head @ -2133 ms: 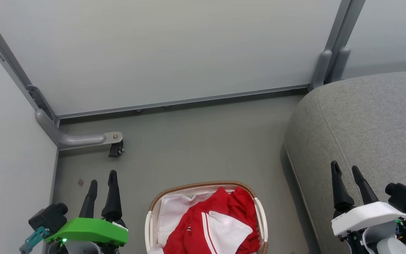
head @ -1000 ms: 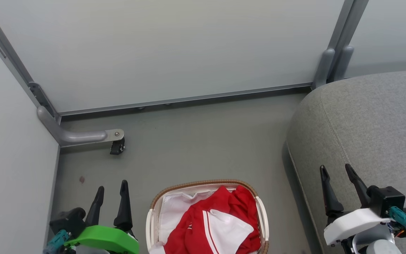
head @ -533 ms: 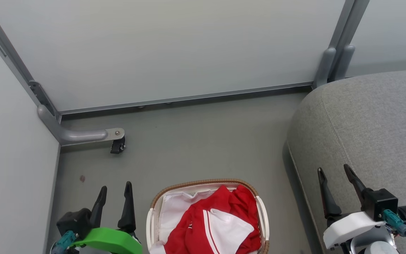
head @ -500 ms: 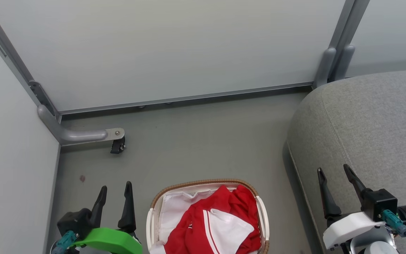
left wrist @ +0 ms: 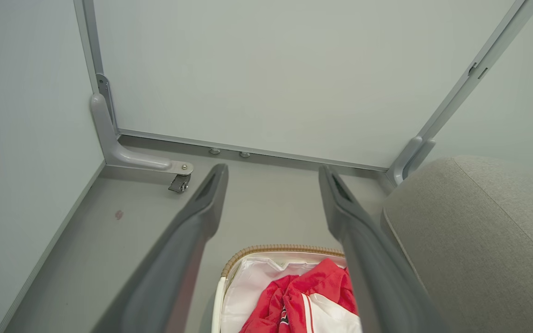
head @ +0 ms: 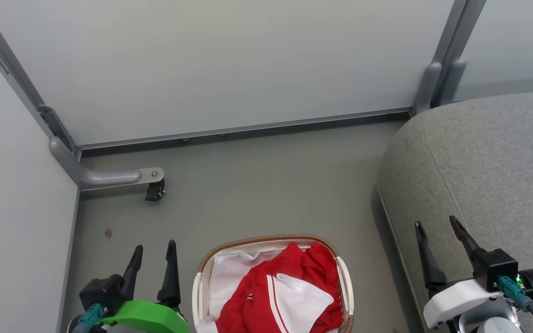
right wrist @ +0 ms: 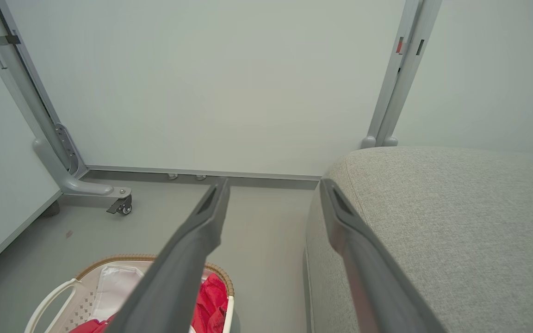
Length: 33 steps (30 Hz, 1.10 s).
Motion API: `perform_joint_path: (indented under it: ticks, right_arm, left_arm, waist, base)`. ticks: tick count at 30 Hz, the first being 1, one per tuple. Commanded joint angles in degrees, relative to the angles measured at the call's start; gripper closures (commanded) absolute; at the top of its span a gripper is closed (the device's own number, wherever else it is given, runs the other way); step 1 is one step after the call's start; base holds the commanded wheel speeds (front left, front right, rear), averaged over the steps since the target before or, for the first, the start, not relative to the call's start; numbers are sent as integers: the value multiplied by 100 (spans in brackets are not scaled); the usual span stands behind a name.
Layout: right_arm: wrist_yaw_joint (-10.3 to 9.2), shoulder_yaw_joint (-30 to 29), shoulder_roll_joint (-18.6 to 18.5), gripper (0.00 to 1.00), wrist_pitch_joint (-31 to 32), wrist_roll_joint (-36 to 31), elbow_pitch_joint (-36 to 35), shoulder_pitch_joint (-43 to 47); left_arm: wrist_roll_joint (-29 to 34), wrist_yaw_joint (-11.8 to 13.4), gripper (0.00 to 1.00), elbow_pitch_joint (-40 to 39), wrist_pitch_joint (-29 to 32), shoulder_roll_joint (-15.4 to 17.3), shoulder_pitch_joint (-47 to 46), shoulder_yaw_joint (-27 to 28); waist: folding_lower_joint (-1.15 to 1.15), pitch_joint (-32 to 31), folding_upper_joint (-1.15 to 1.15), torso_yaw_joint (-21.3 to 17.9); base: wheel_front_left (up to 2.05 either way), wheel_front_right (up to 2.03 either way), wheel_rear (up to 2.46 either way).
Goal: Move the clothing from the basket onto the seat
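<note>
The red clothing (head: 289,291) with white panels lies heaped in the white basket (head: 266,241) with a brown woven rim, on the floor at the bottom middle. The clothing (left wrist: 303,296) and basket (left wrist: 275,249) also appear low in the left wrist view, and the basket (right wrist: 109,261) low left in the right wrist view. The grey seat (head: 493,171) stands at the right. My left gripper (head: 154,250) is open and empty, left of the basket. My right gripper (head: 435,225) is open and empty over the seat's front left edge.
Pale partition panels (head: 211,64) close off the back and left. A grey metal foot with a small black caster (head: 154,191) juts onto the floor at the left. Bare grey floor (head: 266,185) lies between basket, panels and seat.
Both grippers have drawn slightly lower in the head view; the left has drifted a little right toward the basket. The clothing and basket stay put.
</note>
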Motion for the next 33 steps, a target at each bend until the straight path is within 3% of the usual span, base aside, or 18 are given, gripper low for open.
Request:
perform_joint_path:
  ticks: [1,19,26,33]
  right_arm:
    - [2,-4,-32,0,-30,1,20,41]
    - [1,8,-32,0,-30,21,-101,-115]
    - [1,74,-33,0,-29,-8,-226,-475]
    - [1,70,-29,0,-29,28,-338,-1018]
  left_arm:
    - [36,29,0,5,-2,42,-18,12]
    - [-45,4,0,-18,-2,40,-170,-17]
    - [167,-19,0,246,0,38,-663,-279]
    - [426,-39,0,1168,1,39,-1593,-770]
  waist:
    - [0,0,0,1]
    - [0,306,0,-40]
    - [0,1093,0,-231]
    - [0,2190,0,-484]
  base:
    - [0,0,0]
    - [0,0,0]
    - [0,0,0]
    - [0,0,0]
